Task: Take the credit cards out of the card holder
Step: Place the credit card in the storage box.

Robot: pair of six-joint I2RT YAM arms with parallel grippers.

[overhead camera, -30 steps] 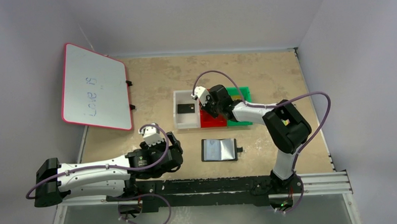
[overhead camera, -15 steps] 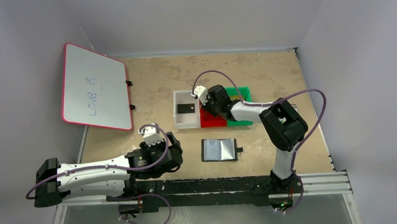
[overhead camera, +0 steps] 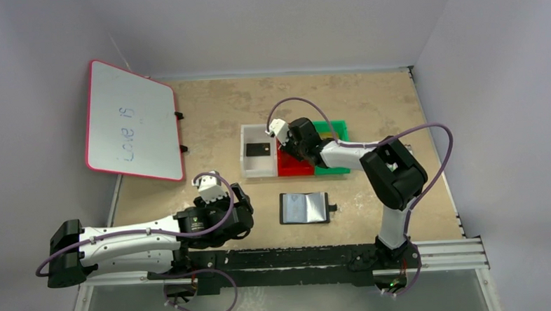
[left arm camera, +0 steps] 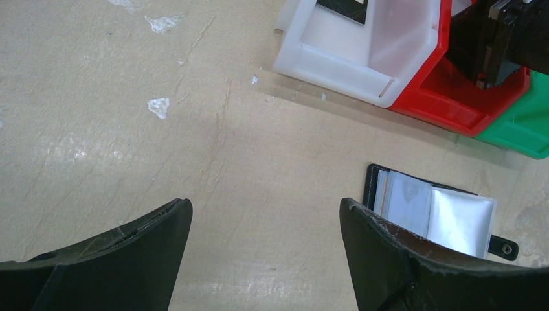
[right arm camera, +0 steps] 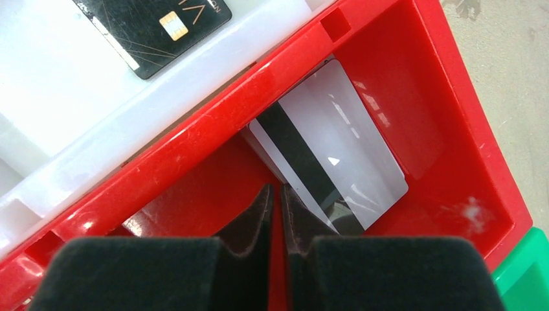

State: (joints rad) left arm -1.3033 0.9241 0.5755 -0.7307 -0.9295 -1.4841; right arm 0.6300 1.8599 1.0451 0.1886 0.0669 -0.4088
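Note:
The card holder lies open on the table, grey-blue faces up, strap tab to the right; it also shows in the left wrist view as the card holder. A black credit card lies in the white bin. A silver-grey card with a dark stripe rests slanted against the wall inside the red bin. My right gripper is shut inside the red bin, its tips at that card's edge, nothing between them. My left gripper is open over bare table, left of the holder.
A green bin adjoins the red bin on its right. A pink-framed whiteboard lies at the far left. Grey walls enclose the table on three sides.
The right arm's elbow has shifted slightly left while its gripper stayed in the red bin. The left arm has not moved.

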